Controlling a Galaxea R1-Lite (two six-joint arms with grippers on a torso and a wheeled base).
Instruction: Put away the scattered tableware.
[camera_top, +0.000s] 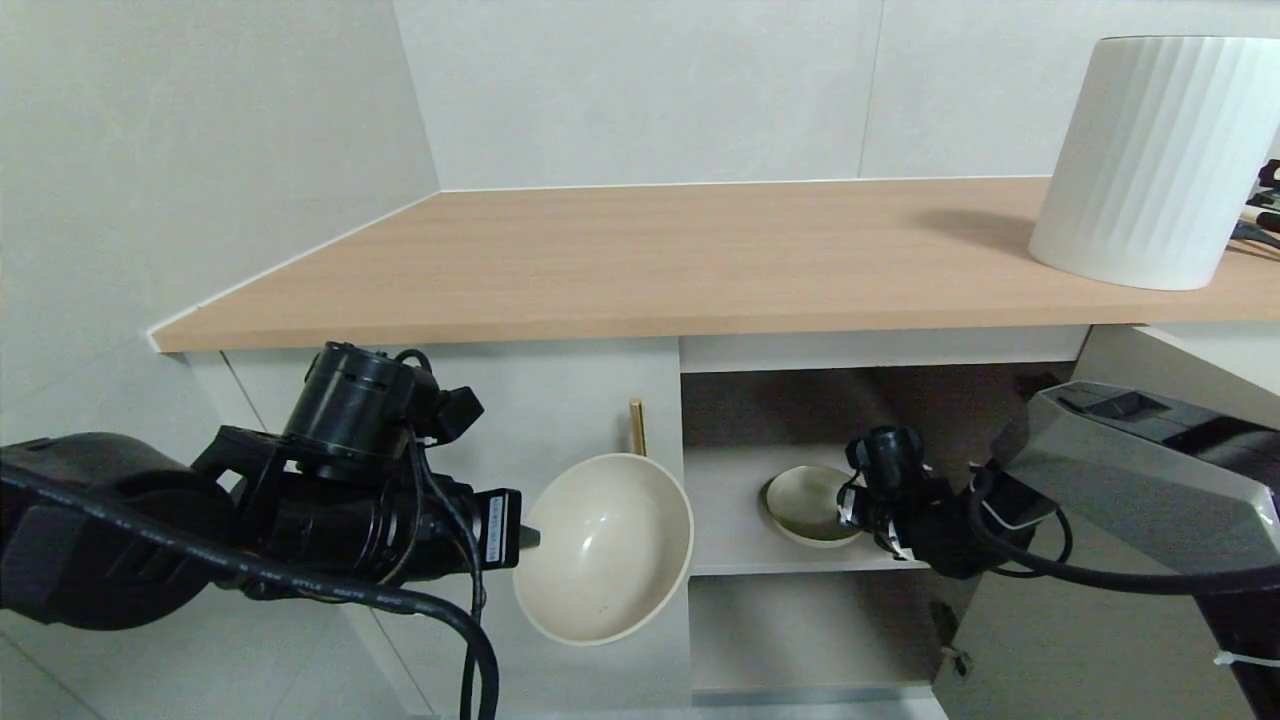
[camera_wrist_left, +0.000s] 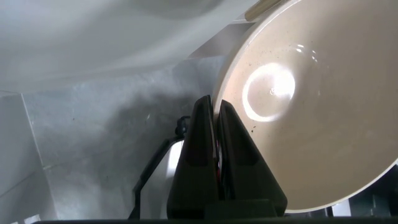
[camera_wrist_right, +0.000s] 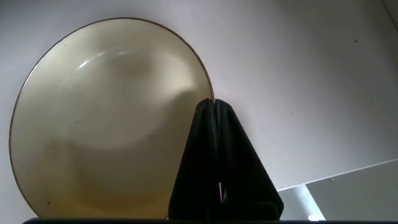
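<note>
The left gripper (camera_top: 527, 541) has its jaws pinched tight on the rim of a cream bowl (camera_top: 605, 545). It holds the bowl up in the air on its side. The bowl is under the front edge of the wooden countertop (camera_top: 640, 260), in front of the shut cupboard door with the gold handle (camera_top: 636, 427). The right gripper (camera_top: 862, 515) is inside the open cupboard, and its jaws are pinched tight on the rim of a small plate (camera_top: 812, 505). The plate is over the left part of the upper shelf (camera_top: 730, 540). I cannot tell if it touches the shelf yet. Both dishes look hard, smooth and shiny, so I think they could slip, and they could chip or break if they fall. They look light enough for one gripper each. The thin rim is the best place to grab, because the fingers can go one inside and one outside. A grip on just one edge may let a dish swing, so slow moves seem wise. The head view shows where each dish is next to the cupboard, and a white ribbed container (camera_top: 1150, 160) near the right end of the countertop. The left wrist view shows the pinch on the bowl's rim up close and a bright shine inside the bowl. The right wrist view shows the plate's thin dark edge line and the pinch, which the wrist hides in the head view.
</note>
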